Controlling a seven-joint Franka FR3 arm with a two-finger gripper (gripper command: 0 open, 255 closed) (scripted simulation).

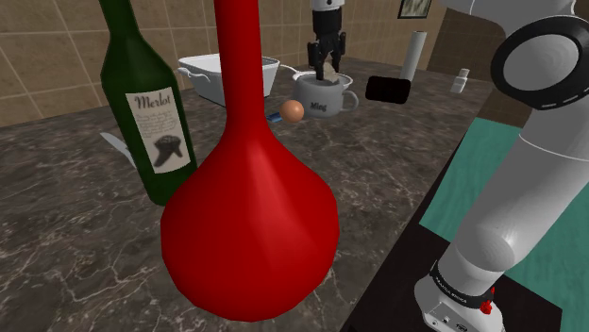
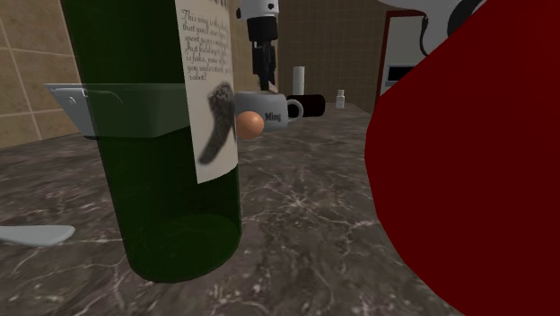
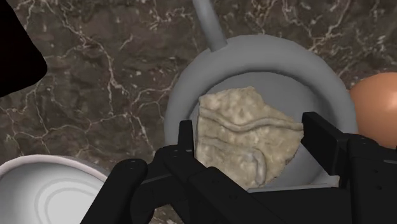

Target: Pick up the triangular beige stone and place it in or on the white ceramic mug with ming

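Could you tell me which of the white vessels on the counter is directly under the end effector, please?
The mug lettered Ming, beside the brown egg: the end effector holds the stone over its mouth. The handled dish stands apart.

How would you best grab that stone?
Probably by its two opposite side edges, coming straight down from above: the stone shows its broad face upward, and the end effector clasps it that way above the mug, one finger on each edge.

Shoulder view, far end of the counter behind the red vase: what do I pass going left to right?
White tub → brown egg → pale grey mug → black box → upright white cylinder → small white bottle.
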